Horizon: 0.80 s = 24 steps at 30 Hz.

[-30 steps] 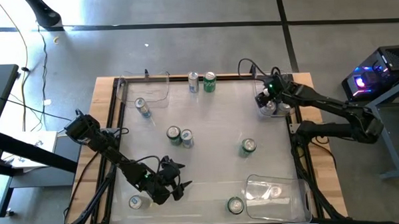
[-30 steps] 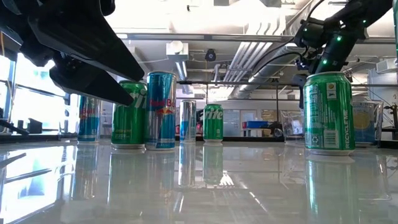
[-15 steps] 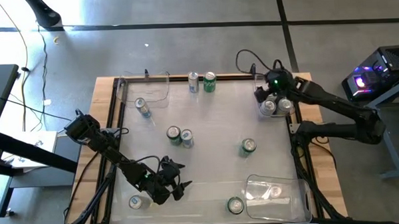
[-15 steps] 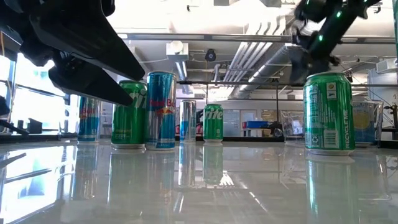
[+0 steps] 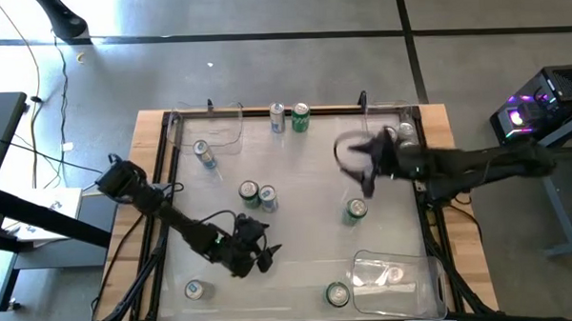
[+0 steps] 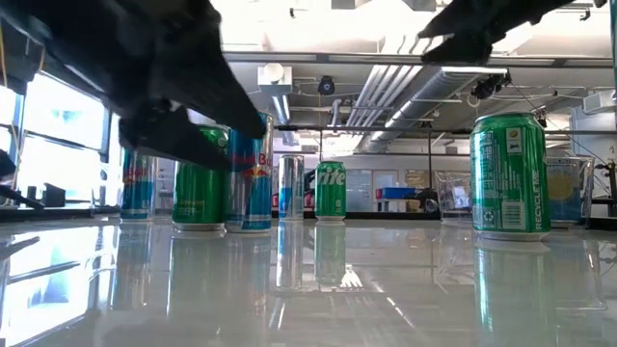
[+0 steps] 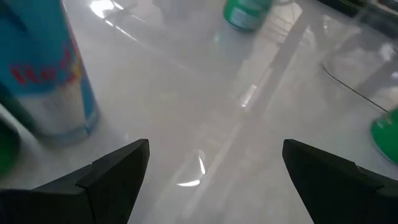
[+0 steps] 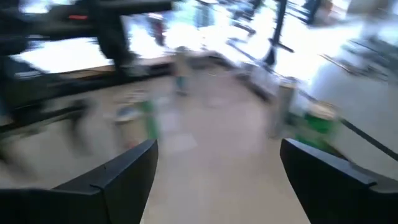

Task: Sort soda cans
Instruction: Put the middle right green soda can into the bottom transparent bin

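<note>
Tabletop: green can point(image 5: 356, 209) just beside right gripper point(image 5: 361, 167) (fingers apart, empty).

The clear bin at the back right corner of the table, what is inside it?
In the clear bin, at least two silver-topped cans show. The right arm passes just in front, so anything else inside cannot be seen.

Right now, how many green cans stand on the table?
4 green cans: one at the far edge, one mid-table, one right of centre, one at the near edge. More may be hidden.
</note>
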{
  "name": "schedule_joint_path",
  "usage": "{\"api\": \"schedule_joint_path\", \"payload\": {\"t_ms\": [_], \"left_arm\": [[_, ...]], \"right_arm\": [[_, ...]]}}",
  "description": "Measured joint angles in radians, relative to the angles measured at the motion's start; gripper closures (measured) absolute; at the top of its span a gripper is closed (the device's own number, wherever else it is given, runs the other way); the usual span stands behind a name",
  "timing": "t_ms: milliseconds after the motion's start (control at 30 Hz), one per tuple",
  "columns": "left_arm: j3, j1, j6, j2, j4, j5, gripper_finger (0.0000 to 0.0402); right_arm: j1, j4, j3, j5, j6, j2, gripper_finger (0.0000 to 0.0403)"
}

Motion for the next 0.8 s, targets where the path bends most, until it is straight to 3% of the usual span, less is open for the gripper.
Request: {"api": "schedule_joint_path", "payload": {"t_ms": [133, 267, 500, 567, 667, 800], "left_arm": [[0.000, 0.056, 0.137, 0.000, 0.024, -0.028, 0.0037], [0.000, 0.115, 0.305, 0.000, 0.082, -0.037, 0.0037], [0.000, 0.205, 0.610, 0.000, 0.305, 0.042, 0.0037], [0.000, 0.223, 0.661, 0.000, 0.362, 0.080, 0.0037], [0.000, 0.239, 0.685, 0.000, 0.412, 0.132, 0.0037], [0.000, 0.239, 0.694, 0.000, 0.448, 0.176, 0.0037]], "right_arm": [[0.115, 0.177, -0.082, -0.080, -0.031, 0.040, 0.0068], [0.141, 0.280, -0.117, -0.181, -0.027, 0.099, 0.0068], [0.141, 0.356, -0.052, -0.352, -0.046, 0.152, 0.0068], [0.142, 0.354, -0.010, -0.351, -0.066, 0.151, 0.0068], [0.141, 0.251, 0.084, -0.321, -0.066, 0.151, 0.0068], [0.168, -0.136, 0.256, -0.223, -0.033, 0.170, 0.0068]]}}
